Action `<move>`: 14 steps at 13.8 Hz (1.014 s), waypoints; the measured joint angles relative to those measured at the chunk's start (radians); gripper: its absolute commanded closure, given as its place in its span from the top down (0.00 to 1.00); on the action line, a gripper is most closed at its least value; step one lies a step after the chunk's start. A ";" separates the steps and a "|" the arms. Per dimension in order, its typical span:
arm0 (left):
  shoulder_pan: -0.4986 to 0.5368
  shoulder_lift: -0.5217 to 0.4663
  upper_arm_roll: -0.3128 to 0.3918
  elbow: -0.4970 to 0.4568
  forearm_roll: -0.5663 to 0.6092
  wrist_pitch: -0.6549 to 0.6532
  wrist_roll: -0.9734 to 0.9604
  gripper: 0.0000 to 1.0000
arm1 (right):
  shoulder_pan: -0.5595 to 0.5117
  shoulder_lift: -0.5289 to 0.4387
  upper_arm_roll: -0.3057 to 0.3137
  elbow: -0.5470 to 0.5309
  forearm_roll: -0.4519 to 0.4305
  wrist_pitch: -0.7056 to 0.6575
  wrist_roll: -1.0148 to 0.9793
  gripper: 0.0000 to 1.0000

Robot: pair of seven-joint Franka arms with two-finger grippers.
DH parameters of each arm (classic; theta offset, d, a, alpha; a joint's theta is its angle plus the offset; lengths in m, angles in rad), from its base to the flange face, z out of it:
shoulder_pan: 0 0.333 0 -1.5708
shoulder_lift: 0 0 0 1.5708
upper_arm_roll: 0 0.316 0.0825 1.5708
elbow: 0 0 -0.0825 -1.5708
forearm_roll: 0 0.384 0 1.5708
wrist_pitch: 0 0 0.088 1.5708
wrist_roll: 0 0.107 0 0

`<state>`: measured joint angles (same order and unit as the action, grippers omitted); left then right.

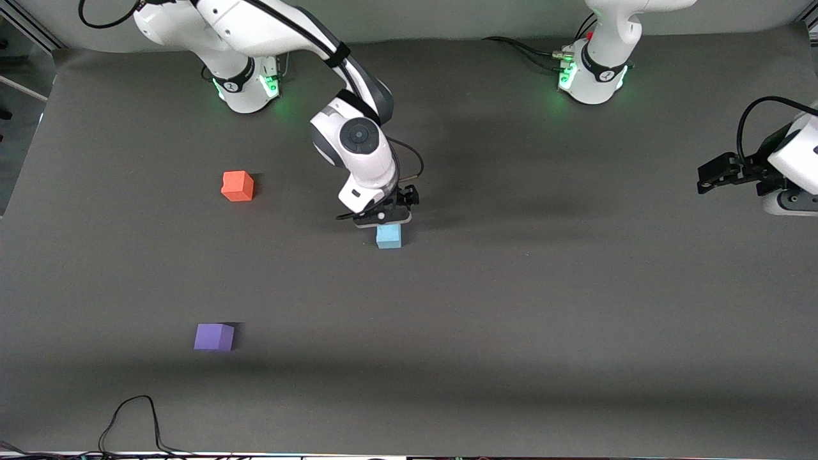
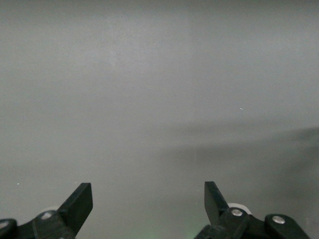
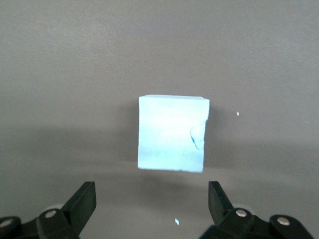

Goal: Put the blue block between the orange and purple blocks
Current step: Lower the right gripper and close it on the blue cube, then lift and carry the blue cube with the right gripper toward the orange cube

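The light blue block (image 1: 388, 236) sits on the grey mat near the table's middle. It also shows in the right wrist view (image 3: 172, 133). My right gripper (image 1: 383, 221) hangs just over it, open and empty (image 3: 152, 191), with the block lying ahead of the fingertips, not between them. The orange block (image 1: 238, 186) sits toward the right arm's end of the table. The purple block (image 1: 214, 337) sits nearer the front camera than the orange one. My left gripper (image 1: 710, 179) waits open and empty (image 2: 148, 191) at the left arm's end.
The two arm bases (image 1: 246, 86) (image 1: 594, 76) stand along the table's back edge. A black cable (image 1: 134, 418) loops onto the mat at the front edge. Bare grey mat (image 1: 511, 306) lies around the blocks.
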<state>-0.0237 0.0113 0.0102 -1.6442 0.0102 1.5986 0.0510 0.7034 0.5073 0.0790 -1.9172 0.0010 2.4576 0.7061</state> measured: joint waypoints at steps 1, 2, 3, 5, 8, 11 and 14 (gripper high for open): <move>-0.001 0.000 0.000 -0.001 -0.001 0.000 0.000 1.00 | 0.000 0.018 -0.004 0.000 -0.016 0.023 -0.005 1.00; -0.001 0.000 0.000 -0.001 -0.001 0.000 0.000 1.00 | 0.000 0.035 -0.009 0.000 -0.033 0.044 -0.010 1.00; -0.001 0.000 0.000 -0.002 -0.001 0.000 0.000 1.00 | -0.001 0.052 -0.014 0.000 -0.043 0.069 -0.013 1.00; -0.001 0.000 0.000 -0.004 -0.001 0.000 0.000 1.00 | -0.001 0.081 -0.019 0.001 -0.047 0.106 -0.017 1.00; -0.001 0.000 0.000 -0.006 -0.001 0.000 0.000 1.00 | -0.002 0.094 -0.020 0.009 -0.047 0.115 -0.018 0.87; -0.001 0.000 0.001 -0.008 -0.001 0.000 0.000 1.00 | -0.011 0.094 -0.022 0.018 -0.047 0.115 -0.018 0.43; -0.001 0.000 0.002 -0.008 0.000 0.000 0.000 1.00 | -0.019 0.095 -0.023 0.024 -0.047 0.114 -0.018 0.35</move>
<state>-0.0245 0.0113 0.0118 -1.6521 0.0098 1.5986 0.0512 0.6845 0.6020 0.0558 -1.8928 -0.0463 2.5718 0.6885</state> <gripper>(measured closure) 0.000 0.449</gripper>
